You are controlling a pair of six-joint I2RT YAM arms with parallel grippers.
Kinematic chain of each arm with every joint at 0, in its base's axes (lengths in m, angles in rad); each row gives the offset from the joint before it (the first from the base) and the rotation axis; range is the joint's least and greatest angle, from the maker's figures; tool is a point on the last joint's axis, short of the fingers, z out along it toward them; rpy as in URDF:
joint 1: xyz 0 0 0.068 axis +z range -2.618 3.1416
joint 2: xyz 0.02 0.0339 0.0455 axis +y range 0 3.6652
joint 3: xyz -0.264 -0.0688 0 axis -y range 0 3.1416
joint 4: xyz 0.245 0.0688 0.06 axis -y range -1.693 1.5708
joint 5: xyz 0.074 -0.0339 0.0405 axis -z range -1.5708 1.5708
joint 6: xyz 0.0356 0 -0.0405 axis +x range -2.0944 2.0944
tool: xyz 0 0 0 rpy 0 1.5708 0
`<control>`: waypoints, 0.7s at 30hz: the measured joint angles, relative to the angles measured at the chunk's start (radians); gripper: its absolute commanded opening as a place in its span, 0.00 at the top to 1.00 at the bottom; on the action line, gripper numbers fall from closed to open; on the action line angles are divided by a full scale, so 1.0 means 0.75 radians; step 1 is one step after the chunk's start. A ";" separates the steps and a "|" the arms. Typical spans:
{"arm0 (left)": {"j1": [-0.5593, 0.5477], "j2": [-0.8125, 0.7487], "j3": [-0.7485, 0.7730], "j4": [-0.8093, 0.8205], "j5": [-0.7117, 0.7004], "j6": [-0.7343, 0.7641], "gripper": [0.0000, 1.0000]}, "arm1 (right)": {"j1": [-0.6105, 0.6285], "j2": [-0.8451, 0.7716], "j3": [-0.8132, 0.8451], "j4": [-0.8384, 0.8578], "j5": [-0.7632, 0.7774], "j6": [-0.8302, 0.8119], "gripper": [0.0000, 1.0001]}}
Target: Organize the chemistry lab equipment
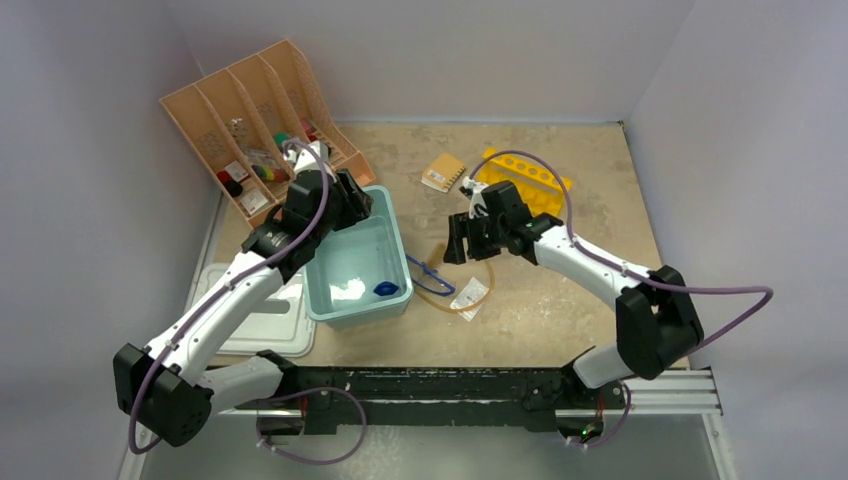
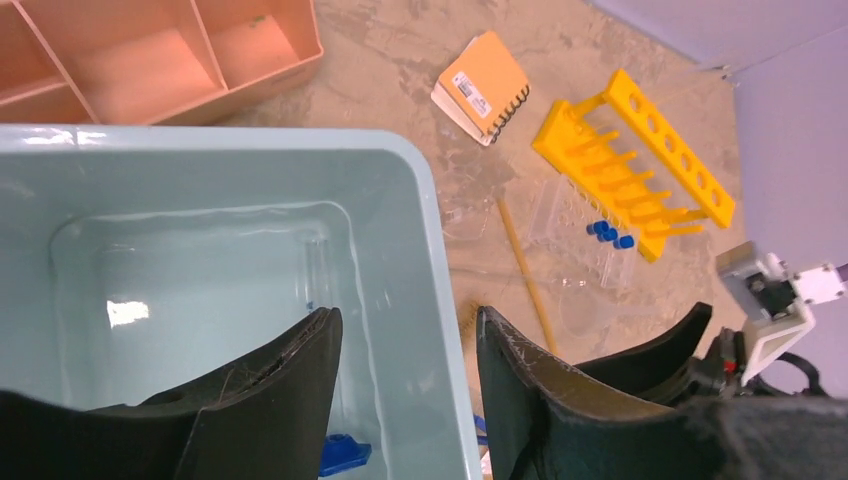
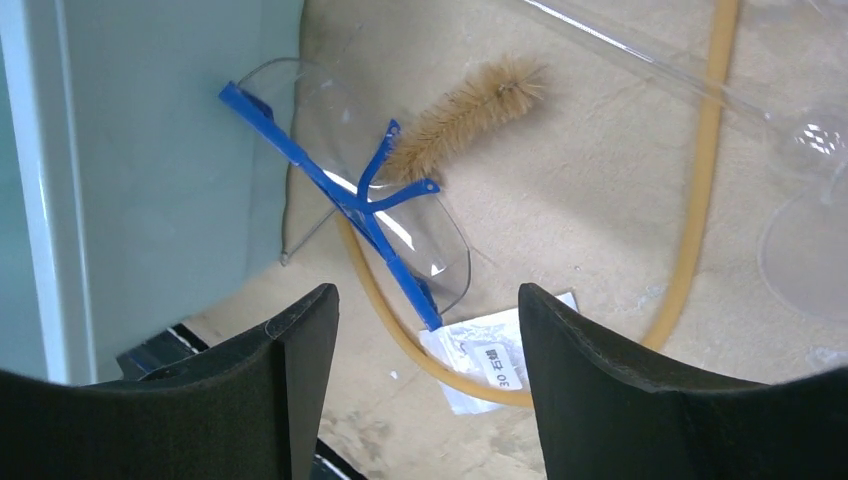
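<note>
Left pincer (image 2: 405,318): spread wide and empty. I see it over the far right corner of the teal tub (image 2: 432,230), one finger above the inside and one past the rim.
Right pincer (image 3: 425,295): also spread and empty, hovering above the goggles without touching them.
Goggles (image 3: 380,200): clear lens with a blue frame and arms, lying on the table just beside the tub's right wall.
Brush (image 3: 465,115): tan bristle head resting against the goggles' frame, with a thin wire handle running under the goggles.
Tubing (image 3: 700,180): amber, in one loose loop on the table. It passes under the goggles and touches a small white packet (image 3: 490,365).
Cylinder (image 1: 384,290): clear, lying inside the tub with its blue base toward the near right corner. I can't make out the base shape from here.
Test tubes (image 2: 610,235): thin and clear with blue caps, bunched on the table against the yellow rack (image 2: 640,160).
Other: an orange spiral notebook (image 2: 485,85) lies near the rack. The peach organiser (image 1: 250,110) at far left has small items in its slots. A white lid (image 1: 265,325) sits left of the tub.
Surface: mottled beige tabletop (image 1: 560,300) with worn patches.
Room: plain pale lilac-grey walls (image 1: 450,60) on three sides.
</note>
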 measured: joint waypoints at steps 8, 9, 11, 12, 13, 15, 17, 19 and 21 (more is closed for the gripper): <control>0.000 -0.019 0.051 -0.051 -0.014 0.004 0.48 | 0.065 0.106 -0.011 0.115 -0.115 -0.267 0.38; 0.000 -0.025 0.051 -0.050 -0.014 0.004 0.47 | 0.070 0.137 -0.005 0.123 -0.128 -0.292 0.41; 0.000 -0.051 0.051 -0.041 -0.014 0.003 0.47 | 0.078 0.214 0.017 0.131 -0.150 -0.334 0.46; 0.000 -0.068 0.051 -0.035 -0.015 0.003 0.46 | 0.082 0.243 0.027 0.135 -0.155 -0.347 0.48; 0.000 -0.081 0.051 -0.030 -0.015 0.002 0.46 | 0.089 0.276 0.039 0.137 -0.162 -0.361 0.50; 0.000 -0.110 0.051 -0.013 -0.017 0.001 0.46 | 0.098 0.325 0.057 0.139 -0.183 -0.387 0.54; 0.000 -0.123 0.051 -0.008 -0.021 -0.005 0.46 | 0.105 0.353 0.069 0.137 -0.218 -0.407 0.55; 0.000 -0.129 0.051 -0.005 -0.023 -0.012 0.45 | 0.111 0.368 0.080 0.133 -0.256 -0.419 0.57; 0.000 -0.135 0.047 0.010 -0.023 -0.030 0.44 | 0.112 0.376 0.084 0.131 -0.285 -0.429 0.57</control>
